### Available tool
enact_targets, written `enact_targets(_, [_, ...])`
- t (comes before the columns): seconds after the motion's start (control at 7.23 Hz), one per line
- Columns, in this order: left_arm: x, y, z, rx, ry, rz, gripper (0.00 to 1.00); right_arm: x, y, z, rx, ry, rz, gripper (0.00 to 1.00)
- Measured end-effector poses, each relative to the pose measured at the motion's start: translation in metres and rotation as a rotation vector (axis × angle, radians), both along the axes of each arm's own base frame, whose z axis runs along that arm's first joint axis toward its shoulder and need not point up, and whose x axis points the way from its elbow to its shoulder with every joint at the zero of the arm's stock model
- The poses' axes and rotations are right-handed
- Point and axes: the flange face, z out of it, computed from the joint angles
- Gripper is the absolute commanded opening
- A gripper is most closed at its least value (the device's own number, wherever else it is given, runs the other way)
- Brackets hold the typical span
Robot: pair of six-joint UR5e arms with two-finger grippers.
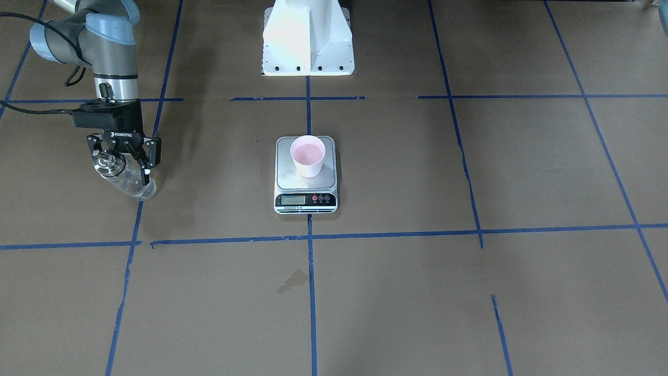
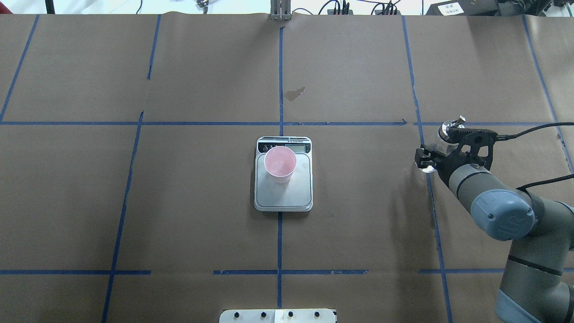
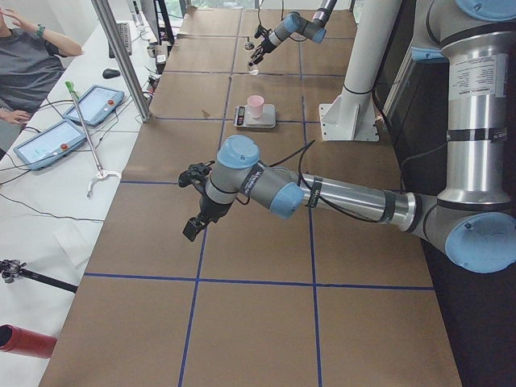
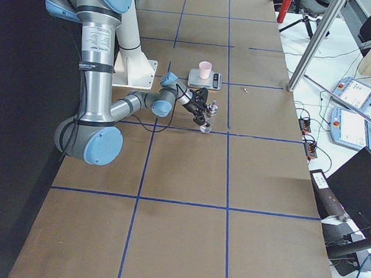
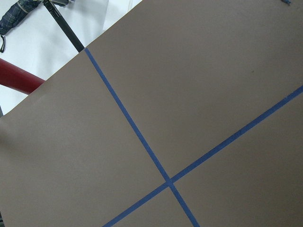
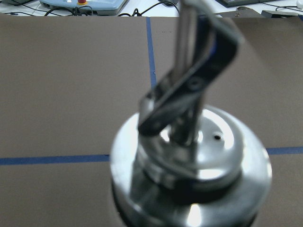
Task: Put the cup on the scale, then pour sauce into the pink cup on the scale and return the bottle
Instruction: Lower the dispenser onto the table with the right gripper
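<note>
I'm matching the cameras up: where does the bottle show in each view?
Front-facing: bottle at the left edge, left of the scale.
Overhead: bottle right of the scale.
Exterior left: bottle tiny, beyond the scale.
Exterior right: bottle nearer than the scale.
Left wrist: not in view.
Right wrist: bottle fills the lower centre.
Shared landmark: the scale.

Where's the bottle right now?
The bottle is at the front-facing view's left, tilted in the right gripper over a blue tape line, well apart from the scale bearing the cup.

Clear glass bottle (image 1: 131, 184), shiny metal cap (image 6: 229, 158); matt paper cup (image 1: 308, 158); matt brown-paper table (image 1: 469, 303)
</note>
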Motion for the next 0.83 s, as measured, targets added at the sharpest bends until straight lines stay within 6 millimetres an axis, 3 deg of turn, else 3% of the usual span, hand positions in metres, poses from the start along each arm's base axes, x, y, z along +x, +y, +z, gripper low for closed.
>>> enact_targets(0.28, [0.0003,-0.0001,-0.0002,0.0,0.002,0.002,1.0,-0.0023,0.0021,0.0001,-0.002,-0.001,-0.008,0.1])
enact_targets(0.55, [0.0004,-0.0007,-0.0009,0.002,0.002,0.002,1.0,-0.0011,0.0038,0.0039,-0.007,0.006,-0.016,0.33])
enact_targets(0.69, [0.0004,-0.0011,-0.0008,0.002,0.002,0.003,1.0,0.0,0.0046,0.0062,0.001,0.025,-0.032,0.4])
enact_targets(0.83, [0.0005,-0.0012,-0.0008,0.002,0.002,0.003,1.0,0.001,0.0052,0.008,0.013,0.049,-0.051,0.62])
